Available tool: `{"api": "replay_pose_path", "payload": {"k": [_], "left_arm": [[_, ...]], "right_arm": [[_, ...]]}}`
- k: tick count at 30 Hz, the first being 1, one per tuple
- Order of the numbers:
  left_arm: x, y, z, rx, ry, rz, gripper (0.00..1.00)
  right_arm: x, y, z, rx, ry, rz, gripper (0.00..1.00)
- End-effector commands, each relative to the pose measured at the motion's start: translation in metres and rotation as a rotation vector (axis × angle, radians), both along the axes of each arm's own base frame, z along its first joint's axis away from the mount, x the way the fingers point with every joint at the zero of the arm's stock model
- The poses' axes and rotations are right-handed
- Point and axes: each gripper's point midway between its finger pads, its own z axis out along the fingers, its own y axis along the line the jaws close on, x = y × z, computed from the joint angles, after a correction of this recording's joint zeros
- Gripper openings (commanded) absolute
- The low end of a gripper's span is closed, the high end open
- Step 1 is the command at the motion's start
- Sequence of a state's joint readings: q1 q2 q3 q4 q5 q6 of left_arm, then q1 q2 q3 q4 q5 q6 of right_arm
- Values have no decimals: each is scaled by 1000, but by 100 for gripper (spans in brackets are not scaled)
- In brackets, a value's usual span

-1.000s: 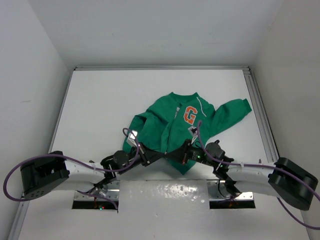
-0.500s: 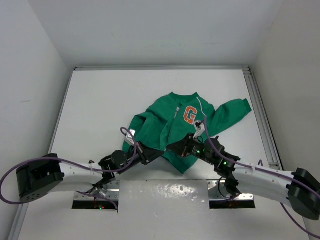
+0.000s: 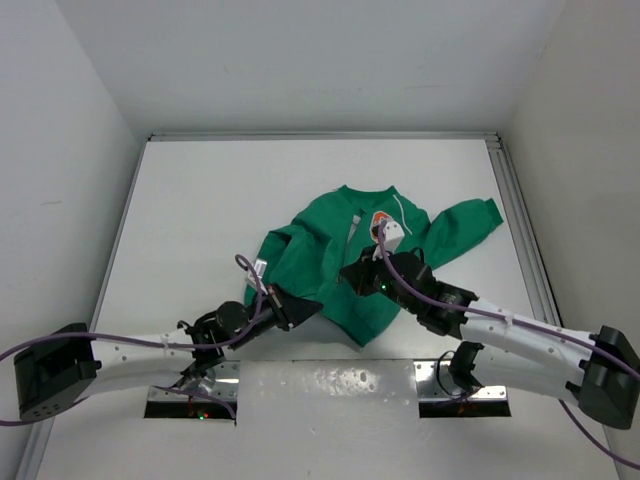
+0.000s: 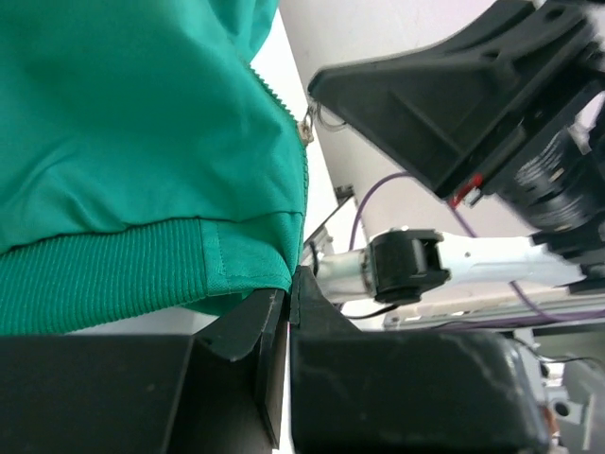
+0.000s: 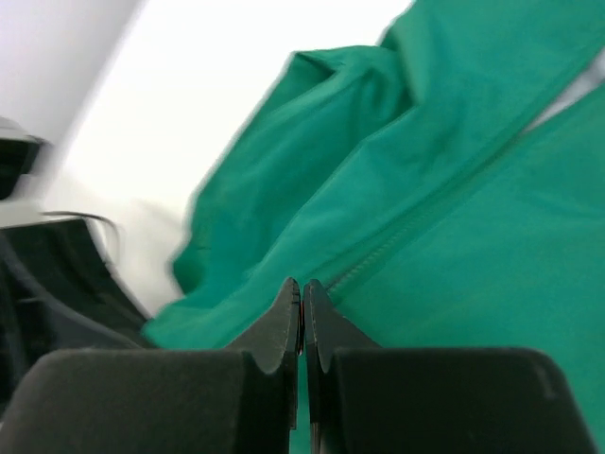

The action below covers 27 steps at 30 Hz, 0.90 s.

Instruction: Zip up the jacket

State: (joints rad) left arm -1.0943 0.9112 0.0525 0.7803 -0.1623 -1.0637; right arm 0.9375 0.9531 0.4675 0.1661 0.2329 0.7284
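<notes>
The bright-green jacket (image 3: 320,255) lies flat mid-table, collar away from me. My right arm hides most of its orange "G" (image 3: 379,224). My left gripper (image 3: 310,303) is shut on the ribbed bottom hem (image 4: 142,274) at the zipper's lower end; the hem corner runs into its jaws (image 4: 288,288). My right gripper (image 3: 348,270) is over the front zipper, partway up. Its jaws (image 5: 302,284) are shut at the zipper line (image 5: 397,236). In the left wrist view the silver zipper pull (image 4: 305,128) sits right at the right gripper's tip, with the zipper closed below it.
White drawstrings (image 3: 403,208) lie by the collar. The right sleeve (image 3: 470,218) reaches toward the metal rail (image 3: 520,220) on the table's right edge. A shiny plate (image 3: 330,385) lies between the arm bases. White walls enclose the table on three sides.
My right gripper has moved up the zipper line toward the collar, its arm stretching forward. My left gripper has stayed on the hem while its arm has stretched out.
</notes>
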Motion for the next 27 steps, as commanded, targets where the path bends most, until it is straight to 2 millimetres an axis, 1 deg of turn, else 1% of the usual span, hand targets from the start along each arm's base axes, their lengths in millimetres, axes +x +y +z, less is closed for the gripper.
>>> {"api": "replay_pose_path", "payload": {"k": [1,2,3,5,6,7,8,9,11,12,13,14,15,16,17,18,19,20,21,22,23,24,25,26,27], "left_arm": [[-17,6,-29,102,-4,-67,0],[-16,6,-26,92,-9,-67,0],[-18,5,-25,89,-10,-74,0],[-19,3,-20,94,-29,-93,0],[-20,2,-20,106,-31,-100,0],[-22,2,-20,103,-30,-108,0],[-22,4,-16,83,-32,-105,0],[-24,6,-18,80,-27,-104,0],[-25,10,-17,76,-28,-101,0],[-25,9,-13,74,-34,-104,0],[-25,10,-11,75,-39,-103,0],[-25,12,-3,51,-53,-99,0],[-25,14,-5,61,-48,-92,0],[-24,17,5,41,-67,-82,0],[-24,20,-4,83,-51,-77,0],[-22,21,4,82,-63,-67,0],[-20,25,14,65,-90,-43,0],[-19,30,8,94,-78,-33,0],[-16,34,9,93,-79,-5,0],[-15,37,9,90,-77,11,0],[-15,42,10,90,-76,23,0],[-11,47,9,97,-77,50,0],[-10,50,9,103,-77,62,0],[-10,54,8,107,-76,73,0],[-9,56,9,104,-77,85,0]], "right_arm": [[32,-34,8,-237,-126,-126,0],[36,-37,6,-275,-130,-140,0],[40,-37,15,-301,-158,-136,0],[48,-41,23,-340,-189,-168,0],[57,-45,29,-394,-223,-196,0],[63,-47,31,-427,-238,-217,0],[68,-52,33,-463,-252,-247,0],[77,-59,33,-544,-275,-285,0],[89,-64,40,-615,-328,-329,0],[98,-72,49,-644,-355,-400,0],[111,-73,50,-672,-372,-443,0],[120,-77,52,-702,-379,-474,0],[132,-78,66,-718,-399,-505,0],[151,-89,59,-754,-376,-547,0],[163,-93,60,-758,-365,-569,0],[180,-95,75,-729,-368,-610,0],[200,-110,61,-765,-325,-639,0],[218,-112,76,-733,-330,-678,0],[231,-120,74,-738,-308,-703,0],[246,-141,67,-763,-255,-731,0],[260,-145,49,-762,-208,-741,0],[276,-150,63,-725,-211,-772,0],[286,-164,60,-729,-182,-794,0],[297,-166,44,-746,-154,-782,0],[310,-167,60,-728,-170,-802,0]]}}
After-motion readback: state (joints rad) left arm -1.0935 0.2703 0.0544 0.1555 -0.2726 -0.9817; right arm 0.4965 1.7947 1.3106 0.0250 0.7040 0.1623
